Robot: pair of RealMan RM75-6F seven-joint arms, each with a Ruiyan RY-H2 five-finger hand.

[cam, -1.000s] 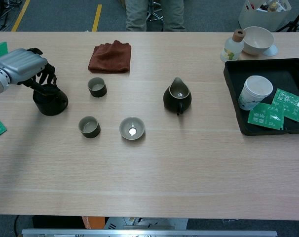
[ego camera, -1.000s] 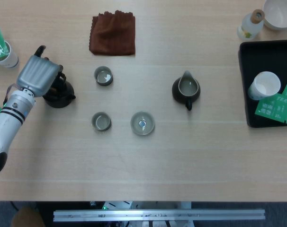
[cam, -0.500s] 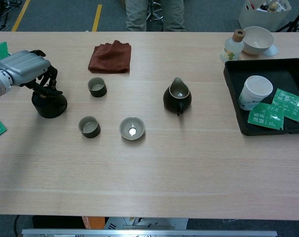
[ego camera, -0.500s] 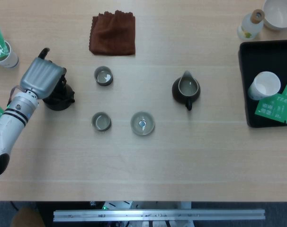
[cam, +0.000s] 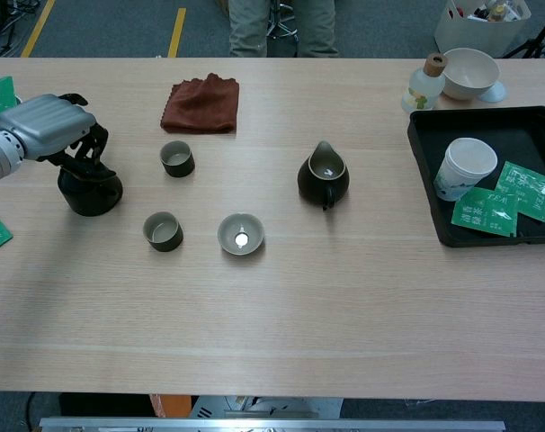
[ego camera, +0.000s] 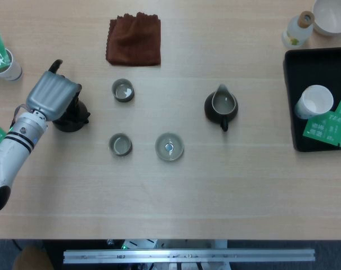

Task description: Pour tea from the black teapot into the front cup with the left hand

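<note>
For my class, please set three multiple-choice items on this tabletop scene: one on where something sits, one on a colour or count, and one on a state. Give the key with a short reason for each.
1. Where does the white paper cup stand?
A. in the black tray
B. on the brown cloth
C. beside the black teapot

2. What colour is the folded cloth at the far side of the table?
A. green
B. reddish brown
C. white

3. What is the left hand doing?
A. resting flat on the table
B. gripping the top of the black teapot
C. holding the front cup

Key: 1 A, the paper cup is inside the tray next to the green tea packets. 2 B, the cloth shows reddish brown in both views. 3 B, its fingers curl down onto the teapot, and the front cup stands apart, untouched.
</note>
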